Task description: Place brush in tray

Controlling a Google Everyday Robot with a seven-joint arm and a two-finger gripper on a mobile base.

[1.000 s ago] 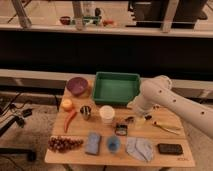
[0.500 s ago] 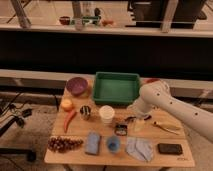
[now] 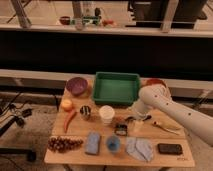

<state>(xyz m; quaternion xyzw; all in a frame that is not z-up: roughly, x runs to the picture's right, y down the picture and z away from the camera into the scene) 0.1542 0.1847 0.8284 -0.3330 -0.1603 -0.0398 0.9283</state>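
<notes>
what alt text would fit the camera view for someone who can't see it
A white robot arm reaches from the right, its hand low over the wooden table beside the brush, in front of the green tray. A purple bowl and white cup stand nearby.

Room inventory, my side:
- Wood table (image 3: pixel 170 136), ctr.
- Grey floor (image 3: pixel 30 135), black cables (image 3: pixel 12 112) at left.
- Long pale ledge (image 3: pixel 40 75) behind table.
- Dark panel (image 3: pixel 100 52) above ledge, full width.
- Counter (image 3: pixel 50 29) at top w/ misc. items, metal posts.
- Light: dim, warm.
- My gripper (image 3: pixel 131 120): low over table, right of ctr.
</notes>
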